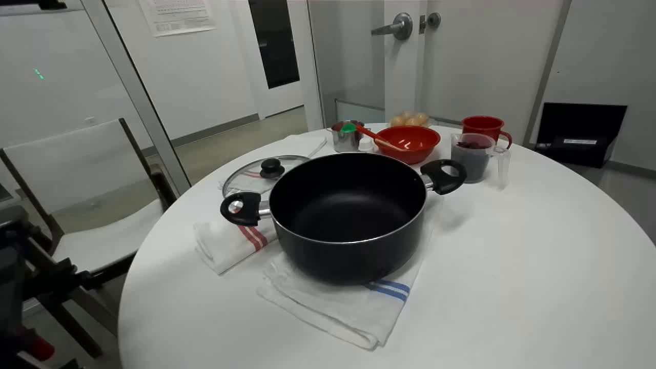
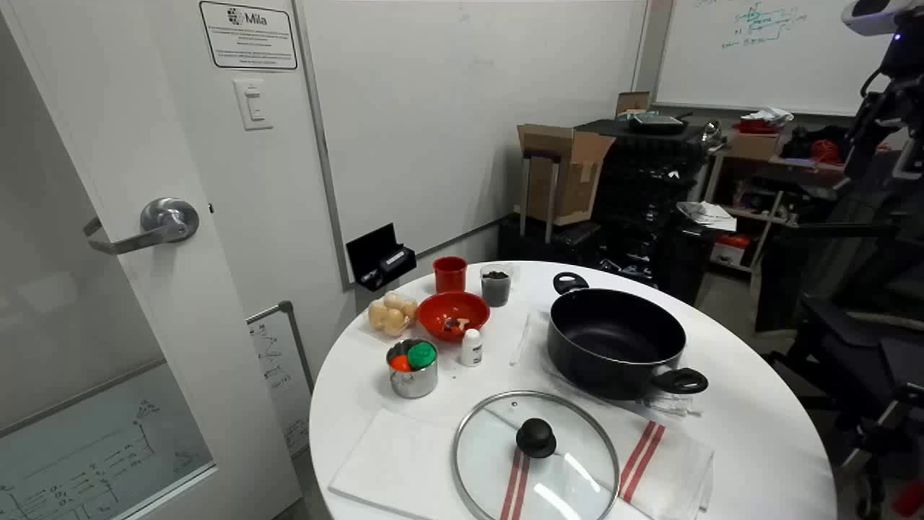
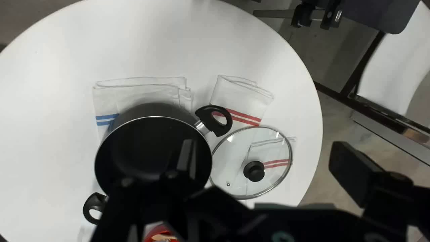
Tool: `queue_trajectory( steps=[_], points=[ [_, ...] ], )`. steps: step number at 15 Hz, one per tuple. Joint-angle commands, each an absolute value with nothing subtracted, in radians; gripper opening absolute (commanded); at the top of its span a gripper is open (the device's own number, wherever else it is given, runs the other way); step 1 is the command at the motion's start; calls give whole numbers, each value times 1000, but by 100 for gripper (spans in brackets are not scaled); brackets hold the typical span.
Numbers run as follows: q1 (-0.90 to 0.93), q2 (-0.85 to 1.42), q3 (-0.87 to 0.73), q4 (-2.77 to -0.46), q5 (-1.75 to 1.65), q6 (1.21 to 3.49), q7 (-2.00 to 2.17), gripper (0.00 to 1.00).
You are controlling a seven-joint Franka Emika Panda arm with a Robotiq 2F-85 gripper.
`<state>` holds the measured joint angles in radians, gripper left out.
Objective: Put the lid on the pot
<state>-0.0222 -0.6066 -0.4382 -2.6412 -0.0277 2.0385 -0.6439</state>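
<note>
The lid, clear glass with a metal rim and black knob, lies on white cloth beside the pot. It shows in both exterior views [image 1: 271, 168] [image 2: 536, 438] and in the wrist view [image 3: 254, 171]. The pot, large, black and uncovered, stands upright on a towel with blue stripes, in both exterior views [image 1: 348, 256] [image 2: 613, 339] and the wrist view [image 3: 144, 148]. My gripper [image 3: 265, 163] is open and empty, high above the table; a finger overlaps the pot in the wrist view. It also shows at the right edge of an exterior view [image 2: 877, 162].
A red bowl [image 2: 453, 312], steel cup [image 2: 413, 379], white bottle [image 2: 471, 348], egg pack [image 2: 392, 313], red mug [image 2: 450, 274] and measuring cup [image 2: 496, 287] stand beyond the pot. A red-striped towel [image 3: 240, 95] lies beside it. A chair [image 1: 97, 195] stands by the round table [image 1: 538, 266].
</note>
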Motion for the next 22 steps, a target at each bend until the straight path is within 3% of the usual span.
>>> queue_trajectory(
  steps=[1, 9, 22],
  points=[
    [-55, -598, -407, -2640, -6, 2037, -662, 100],
    [-54, -590, -396, -2636, -10, 2037, -655, 100],
    [73, -343, -137, -2483, -31, 2043, -635, 100]
  ],
)
